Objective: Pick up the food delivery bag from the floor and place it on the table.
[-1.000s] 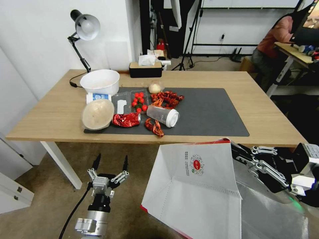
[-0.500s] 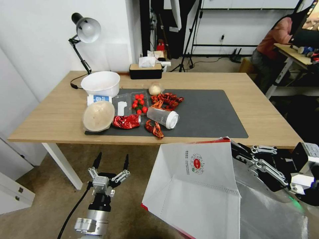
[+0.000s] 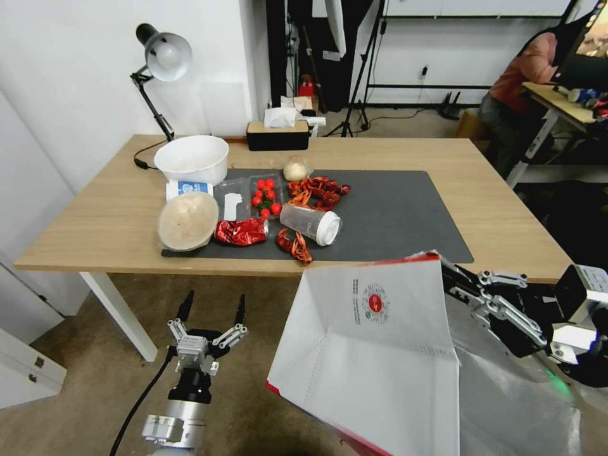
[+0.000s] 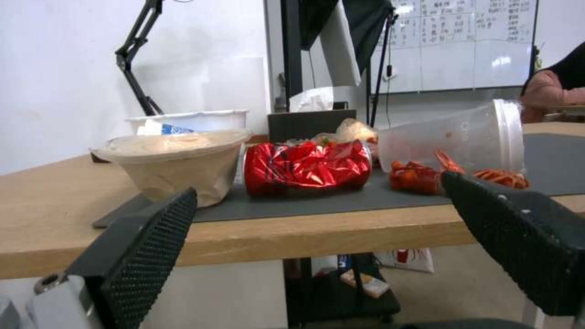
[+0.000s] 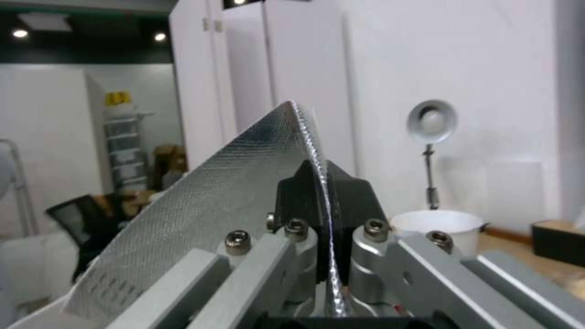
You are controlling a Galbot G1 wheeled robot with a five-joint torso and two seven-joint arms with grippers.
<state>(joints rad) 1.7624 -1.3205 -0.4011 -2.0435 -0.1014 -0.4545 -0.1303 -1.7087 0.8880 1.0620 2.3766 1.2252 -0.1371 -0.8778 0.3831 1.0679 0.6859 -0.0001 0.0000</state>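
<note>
You have the food delivery bag [image 3: 373, 354] held clear of the floor [image 3: 95, 386], in front of the worktop [image 3: 506, 215] near its front edge, its red top rim level with that edge. Your right hand [image 3: 453, 282] is clenched on the bag's foil-lined wall [image 5: 244, 183], fingers pinching it from both sides. Your left hand [image 3: 212, 310] hangs released, fingers spread, low before the worktop, facing a crushed red can [image 4: 305, 167] and a tipped plastic cup [image 4: 457, 137].
</note>
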